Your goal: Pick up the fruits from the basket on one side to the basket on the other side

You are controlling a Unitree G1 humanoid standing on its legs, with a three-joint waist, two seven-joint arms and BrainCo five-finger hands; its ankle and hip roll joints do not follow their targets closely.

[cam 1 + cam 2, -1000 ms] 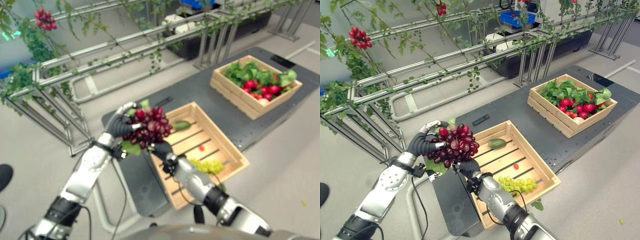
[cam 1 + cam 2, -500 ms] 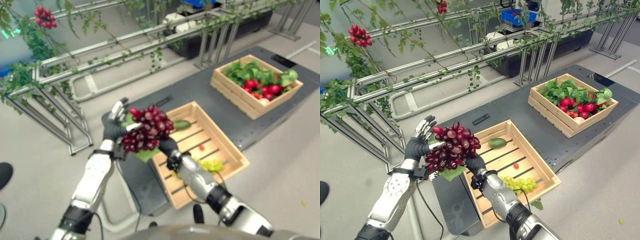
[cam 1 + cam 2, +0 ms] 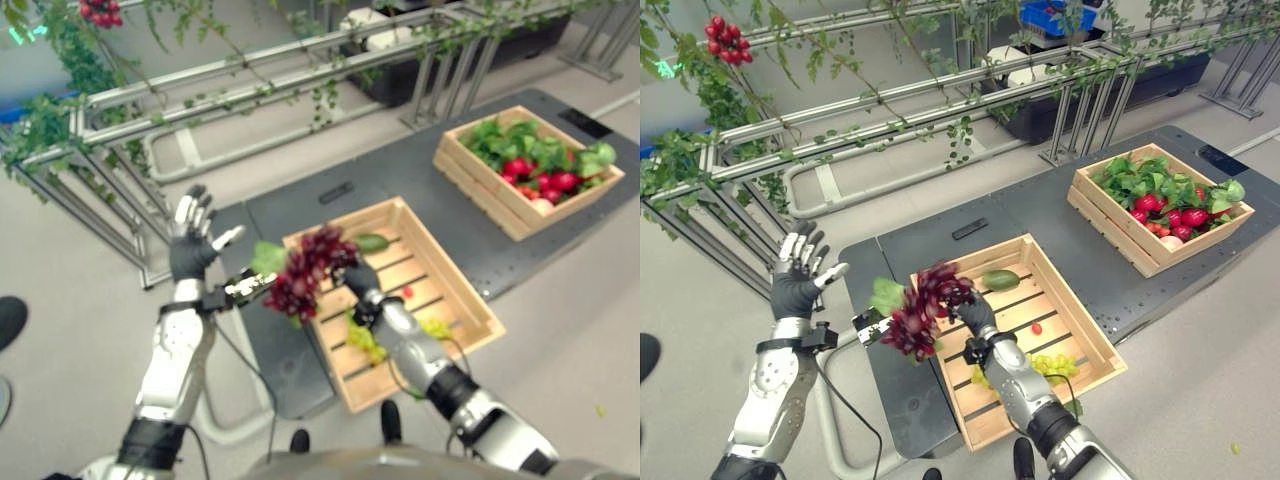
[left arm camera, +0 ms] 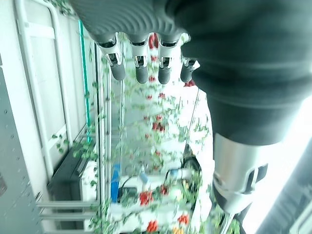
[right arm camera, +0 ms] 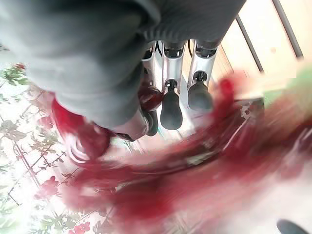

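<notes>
One red grape bunch [image 3: 918, 310] hangs gripped in the right hand [image 3: 975, 312], left hand [image 3: 797, 275] spread apart.

Left arm [image 3: 770, 385] – silver-grey glossy shell, rounded panels, with a black ring joint low on the forearm [image 3: 150, 440]. A small black block is strapped at the wrist [image 3: 818, 338]. Left hand [image 3: 795, 288] has a dark ribbed cover over its back and wrist, like a glove; its fingers [image 4: 139, 68] are silver segments ending in dark rubbery tips. The thumb [image 4: 233, 192] is a thick silver barrel with a dark inset band. Right arm [image 3: 1025, 385] – same silver-grey shell, black collar joint [image 3: 455, 388] further up. Right hand [image 3: 976, 312] has a matching dark ribbed cover, and its fingers [image 5: 171, 105] are silver with black oval tips.
</notes>
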